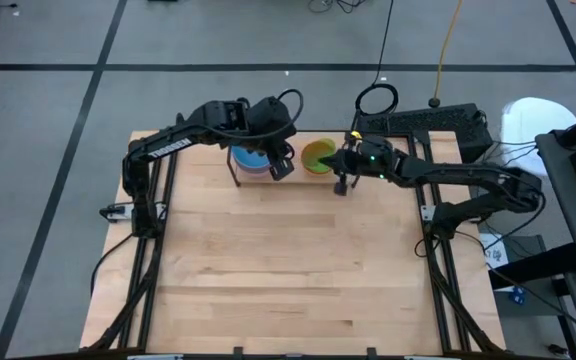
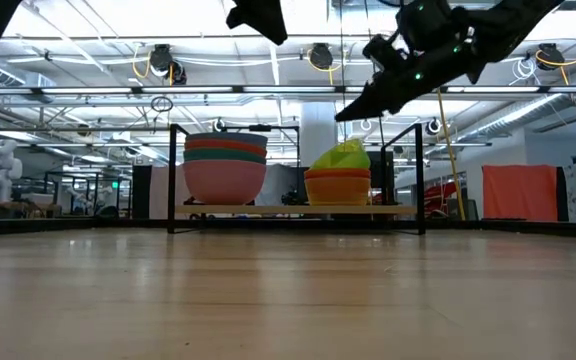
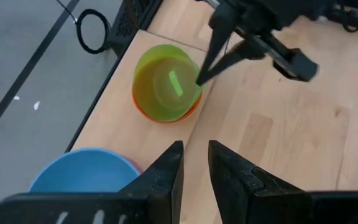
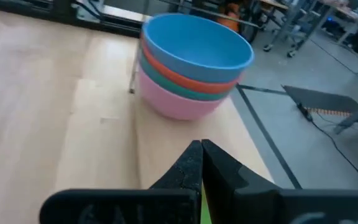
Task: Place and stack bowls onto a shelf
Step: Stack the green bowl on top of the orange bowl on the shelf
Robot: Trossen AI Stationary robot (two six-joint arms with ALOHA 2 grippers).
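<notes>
The shelf (image 2: pixel 298 210), a black rod rack with a wooden plank, stands at the table's far edge. On its left part is a stack of pink, teal, orange-red and blue bowls (image 2: pixel 225 165), blue on top (image 4: pixel 194 43). On its right part a green bowl (image 3: pixel 165 84) sits tilted in orange bowls (image 2: pixel 338 188). My right gripper (image 4: pixel 201 155) is shut at the green bowl's rim. My left gripper (image 3: pixel 195 165) hangs above the shelf between the two stacks, narrowly open and empty. My right gripper holds its two fingers shut and empty just above the green bowl's rim (image 3: pixel 196 81), on the side toward the table's right. The fingers slant down from the right. A green strip (image 4: pixel 202 213) shows between them. The bowl is tilted, its bottom resting in the orange bowls.
A black box (image 1: pixel 423 122) and a coiled cable (image 1: pixel 376 98) lie beyond the table's far edge. The wooden tabletop (image 1: pixel 288 270) stretches bare from the shelf to the near edge. The room with frames and lights shows behind the shelf.
</notes>
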